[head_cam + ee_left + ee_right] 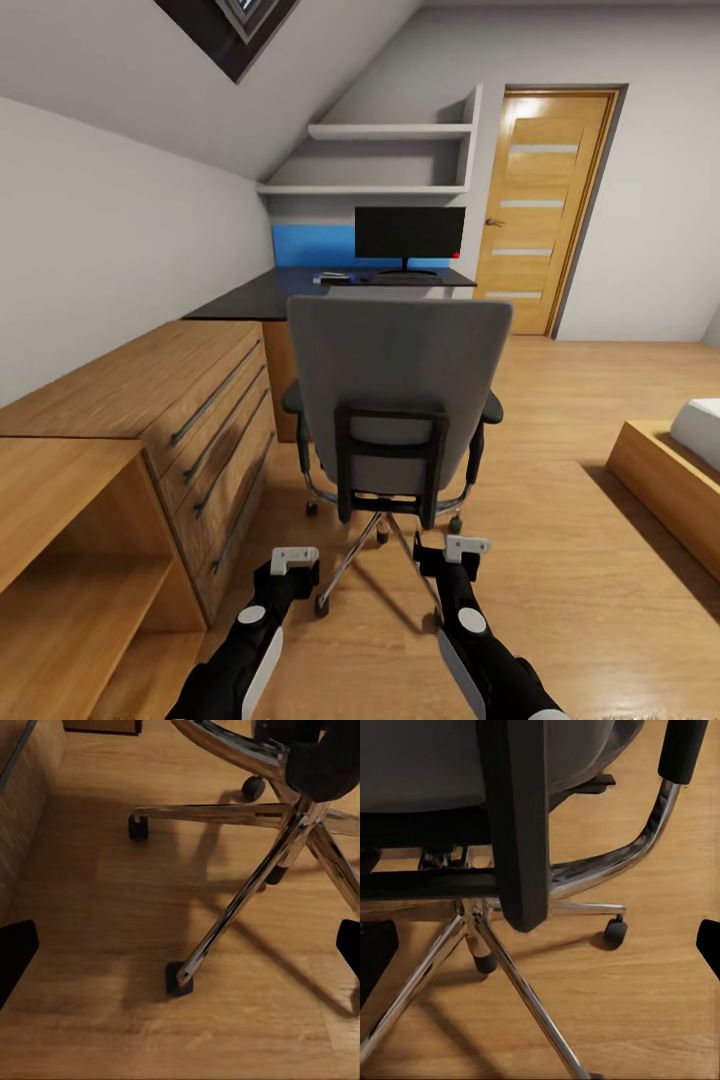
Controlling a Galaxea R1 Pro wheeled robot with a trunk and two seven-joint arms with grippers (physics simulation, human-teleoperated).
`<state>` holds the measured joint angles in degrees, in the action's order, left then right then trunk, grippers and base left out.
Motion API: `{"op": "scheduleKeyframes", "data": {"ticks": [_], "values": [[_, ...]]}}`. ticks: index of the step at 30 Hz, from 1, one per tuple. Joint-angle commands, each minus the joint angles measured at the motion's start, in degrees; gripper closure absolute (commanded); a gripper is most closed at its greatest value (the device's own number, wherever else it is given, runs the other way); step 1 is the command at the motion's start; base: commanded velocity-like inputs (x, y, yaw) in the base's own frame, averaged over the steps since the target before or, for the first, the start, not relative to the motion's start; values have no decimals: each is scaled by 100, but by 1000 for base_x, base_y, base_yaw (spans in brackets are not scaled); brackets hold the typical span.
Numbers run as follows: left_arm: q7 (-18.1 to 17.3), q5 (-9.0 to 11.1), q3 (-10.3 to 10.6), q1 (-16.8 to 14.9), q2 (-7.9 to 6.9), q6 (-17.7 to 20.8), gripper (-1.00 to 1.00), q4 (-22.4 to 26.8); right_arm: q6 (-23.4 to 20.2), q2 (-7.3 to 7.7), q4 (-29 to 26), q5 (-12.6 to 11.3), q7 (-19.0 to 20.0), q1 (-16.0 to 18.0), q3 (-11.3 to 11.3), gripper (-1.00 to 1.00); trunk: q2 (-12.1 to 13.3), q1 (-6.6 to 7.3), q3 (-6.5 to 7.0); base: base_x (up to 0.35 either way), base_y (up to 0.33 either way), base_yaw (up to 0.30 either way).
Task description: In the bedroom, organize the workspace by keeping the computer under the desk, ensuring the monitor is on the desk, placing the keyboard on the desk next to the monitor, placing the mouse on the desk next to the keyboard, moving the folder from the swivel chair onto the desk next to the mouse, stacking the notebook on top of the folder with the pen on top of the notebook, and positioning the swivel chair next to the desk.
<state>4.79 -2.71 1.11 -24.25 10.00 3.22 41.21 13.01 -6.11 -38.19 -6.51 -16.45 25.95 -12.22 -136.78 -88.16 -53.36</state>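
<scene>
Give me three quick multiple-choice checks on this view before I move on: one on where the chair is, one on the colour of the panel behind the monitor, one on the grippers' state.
1. Where is the chair?
A. Between the robot and the desk
B. Beside the door
C. Against the bed

2. What colour is the panel behind the monitor?
A. Red
B. Blue
C. Green

3. How are the left gripper and right gripper?
A. Both shut on the chair
B. One holding a folder
C. Both open and empty

Key: 1 A, its backrest faces the robot with the desk beyond. 2 B, a blue strip shows left of the screen. 3 C, the wrist views show fingers apart with floor between.
</scene>
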Motion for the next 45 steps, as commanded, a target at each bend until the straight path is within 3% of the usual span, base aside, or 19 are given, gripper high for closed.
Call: {"op": "scheduleKeyframes", "data": {"ticks": [1, 7, 14, 32, 41, 45], "values": [[31, -30, 14, -1, 0, 9, -100, 10, 31, 5, 13, -60, -37, 4, -34, -100, -44, -21, -24, 0, 0, 0], [24, -28, 251, -1, 0, -75, -100, 10, 35, 4, 43, -61, -49, 2, -32, -100, -285, -153, -132, 0, 0, 0], [22, -28, 524, -1, 0, -95, -100, 10, 35, 11, 55, -61, -51, 2, -27, -100, -285, -153, -132, 0, 0, 0], [29, -14, 570, -1, 0, -121, -100, 10, 67, 32, 57, -58, -51, -2, -26, -100, -285, -153, -132, 0, 0, 0], [45, -10, 574, -1, 0, -125, -100, 8, 115, 39, 57, -56, -51, -2, -26, -100, -646, -351, -293, 0, 0, 0], [42, -10, 574, -1, 0, -125, -100, 10, 122, 39, 57, -58, -51, -2, -26, -100, -651, -361, -382, 0, 0, 0]]}}
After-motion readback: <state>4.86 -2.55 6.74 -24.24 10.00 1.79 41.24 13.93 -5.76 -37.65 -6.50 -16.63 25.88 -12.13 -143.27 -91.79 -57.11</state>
